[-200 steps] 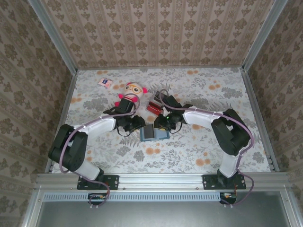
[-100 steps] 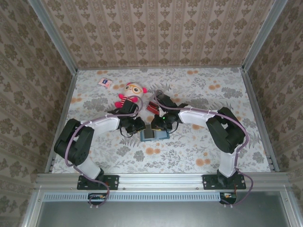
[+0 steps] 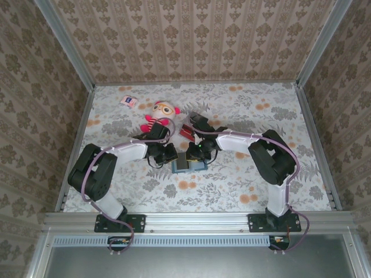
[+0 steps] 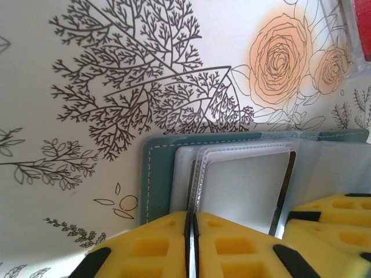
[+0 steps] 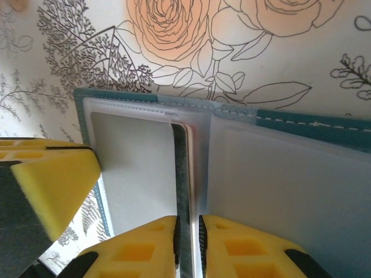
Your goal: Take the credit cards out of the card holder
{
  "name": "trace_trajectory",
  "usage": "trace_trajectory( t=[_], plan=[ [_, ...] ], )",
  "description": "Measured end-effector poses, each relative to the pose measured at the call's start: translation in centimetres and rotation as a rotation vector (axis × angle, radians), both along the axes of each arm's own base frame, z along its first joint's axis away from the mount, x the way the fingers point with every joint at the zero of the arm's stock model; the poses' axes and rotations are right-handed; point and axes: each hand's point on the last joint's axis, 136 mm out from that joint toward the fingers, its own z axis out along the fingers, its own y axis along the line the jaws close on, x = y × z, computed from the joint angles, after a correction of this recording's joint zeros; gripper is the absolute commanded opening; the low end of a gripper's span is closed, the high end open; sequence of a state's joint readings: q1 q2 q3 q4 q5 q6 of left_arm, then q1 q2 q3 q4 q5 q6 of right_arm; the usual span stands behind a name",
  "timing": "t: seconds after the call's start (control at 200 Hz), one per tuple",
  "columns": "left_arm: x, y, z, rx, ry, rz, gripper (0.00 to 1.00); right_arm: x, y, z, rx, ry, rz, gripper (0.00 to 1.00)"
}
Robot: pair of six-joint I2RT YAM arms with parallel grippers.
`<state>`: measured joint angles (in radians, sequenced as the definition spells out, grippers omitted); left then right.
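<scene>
The teal card holder (image 3: 189,164) lies open on the floral table between both arms, its clear sleeves facing up (image 4: 243,185). My left gripper (image 3: 174,156) is at its left side. In the left wrist view the yellow fingers (image 4: 192,231) are shut on the thin edge of one clear sleeve. My right gripper (image 3: 197,154) is at the holder's middle, and its fingers (image 5: 188,234) are closing around the edge of the left sleeve, where a dark credit card (image 5: 181,168) lies flat. A small pile of red and dark cards (image 3: 188,131) lies just behind the holder.
A plush doll (image 3: 161,114) lies behind the left arm, close to the card pile. A small white-pink-blue packet (image 3: 128,101) sits at the far left. Patterned walls with metal posts close in the table. The two grippers are a finger's width apart over the holder.
Both grippers have closed, the left one by more. Both arms have drawn in slightly toward the holder, which has stayed in place.
</scene>
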<state>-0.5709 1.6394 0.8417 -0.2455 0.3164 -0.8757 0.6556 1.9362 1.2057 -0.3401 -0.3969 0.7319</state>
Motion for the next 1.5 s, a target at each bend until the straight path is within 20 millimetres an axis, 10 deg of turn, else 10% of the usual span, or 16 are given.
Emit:
trace_trajectory(
  t=[1.07, 1.5],
  plan=[
    [0.0, 0.4, -0.2, 0.015, -0.005, 0.011, 0.14, -1.2, -0.8, 0.1, -0.004, -0.007, 0.019, 0.0],
    [0.0, 0.4, -0.2, 0.014, -0.006, 0.011, 0.13, -2.0, 0.2, 0.3, 0.078, 0.036, 0.033, 0.2]
  ],
)
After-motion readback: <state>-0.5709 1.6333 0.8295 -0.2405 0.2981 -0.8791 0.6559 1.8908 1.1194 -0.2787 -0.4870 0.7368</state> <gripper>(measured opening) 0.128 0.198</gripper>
